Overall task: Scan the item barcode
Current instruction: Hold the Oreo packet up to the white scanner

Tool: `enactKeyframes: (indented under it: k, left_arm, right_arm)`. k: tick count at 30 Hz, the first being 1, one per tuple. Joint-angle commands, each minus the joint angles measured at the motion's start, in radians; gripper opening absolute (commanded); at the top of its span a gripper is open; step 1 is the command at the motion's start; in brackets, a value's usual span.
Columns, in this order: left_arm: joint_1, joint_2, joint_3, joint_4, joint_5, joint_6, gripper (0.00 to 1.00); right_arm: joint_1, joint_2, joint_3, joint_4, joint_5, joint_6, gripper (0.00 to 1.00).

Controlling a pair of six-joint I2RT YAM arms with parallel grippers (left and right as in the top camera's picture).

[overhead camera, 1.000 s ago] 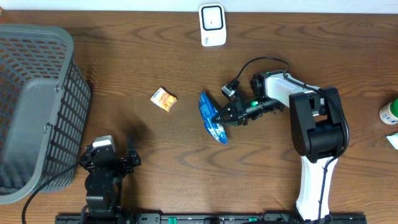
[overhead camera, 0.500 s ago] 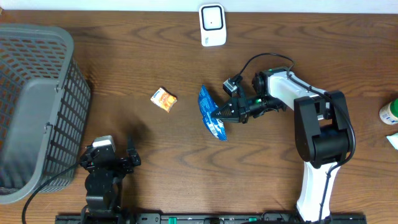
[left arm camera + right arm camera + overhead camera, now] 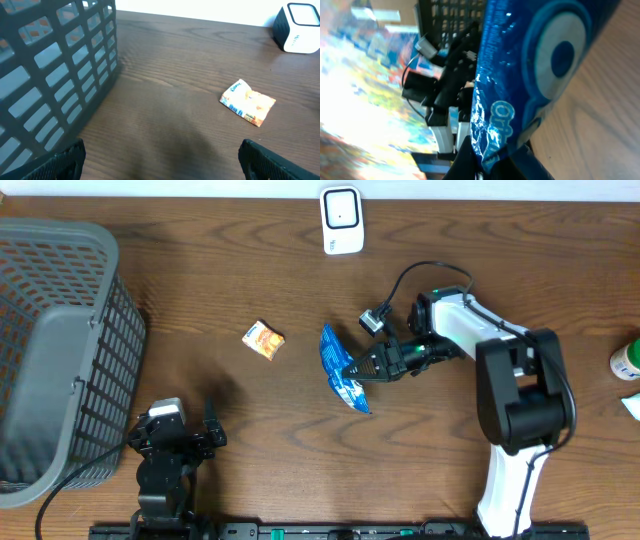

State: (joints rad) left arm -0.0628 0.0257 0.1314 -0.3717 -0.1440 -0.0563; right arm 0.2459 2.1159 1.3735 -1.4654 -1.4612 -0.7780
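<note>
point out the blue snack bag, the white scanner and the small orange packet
blue snack bag (image 3: 343, 373), overhead view, middle of the bag
white scanner (image 3: 341, 220), overhead view, its top face
small orange packet (image 3: 248, 102), left wrist view, centre of the wrapper

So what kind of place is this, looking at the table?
Probably a mock shop checkout: a white barcode scanner, a grey shopping basket, and a blue snack packet held in the right hand.

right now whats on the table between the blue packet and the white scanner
Nothing: in the overhead view only bare wood lies between the blue packet, held by the right tool, and the white scanner.
</note>
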Motion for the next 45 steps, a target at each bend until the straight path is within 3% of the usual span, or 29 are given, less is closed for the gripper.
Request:
enactKeyframes:
  k: [1,6,8,11,12,13,15,22,29,31,39,45]
  left_arm:
    - [-0.004,0.000,-0.013,-0.028,0.005,-0.009,0.98]
    - [-0.004,0.000,-0.013,-0.028,0.005,-0.009,0.98]
    - [-0.004,0.000,-0.013,-0.028,0.005,-0.009,0.98]
    - [-0.004,0.000,-0.014,-0.028,0.005,-0.009,0.98]
    - [-0.004,0.000,-0.013,-0.028,0.005,-0.009,0.98]
    - [-0.004,0.000,-0.013,-0.028,0.005,-0.009,0.98]
    - [-0.004,0.000,-0.013,-0.028,0.005,-0.009,0.98]
    - [-0.004,0.000,-0.013,-0.028,0.005,-0.009,0.98]
    - [-0.004,0.000,-0.013,-0.028,0.005,-0.009,0.98]
    - [-0.004,0.000,-0.013,-0.028,0.005,-0.009,0.98]
    - [-0.004,0.000,-0.013,-0.028,0.005,-0.009,0.98]
    - [-0.004,0.000,-0.013,-0.028,0.005,-0.009,0.98]
  right_arm:
    - [0.014,-0.135,0.014,-0.031,-0.045,-0.128,0.02]
    - [0.018,-0.277,0.042,-0.005,-0.022,-0.123,0.02]
    - [0.018,-0.314,0.071,0.069,0.016,-0.038,0.02]
    - [0.020,-0.349,0.119,0.291,0.171,0.304,0.02]
    - [0.034,-0.366,0.143,0.464,0.423,0.601,0.01]
    - [0.049,-0.376,0.152,0.533,0.605,0.724,0.02]
    - [0.087,-0.394,0.166,0.615,0.887,0.807,0.01]
    - [0.184,-0.398,0.188,0.796,1.073,0.788,0.01]
    - [0.225,-0.357,0.188,1.046,1.370,0.605,0.01]
    - [0.217,-0.314,0.188,1.186,1.381,0.495,0.01]
    - [0.212,-0.148,0.203,1.539,1.514,0.333,0.01]
    - [0.194,0.108,0.426,1.584,1.569,0.172,0.01]
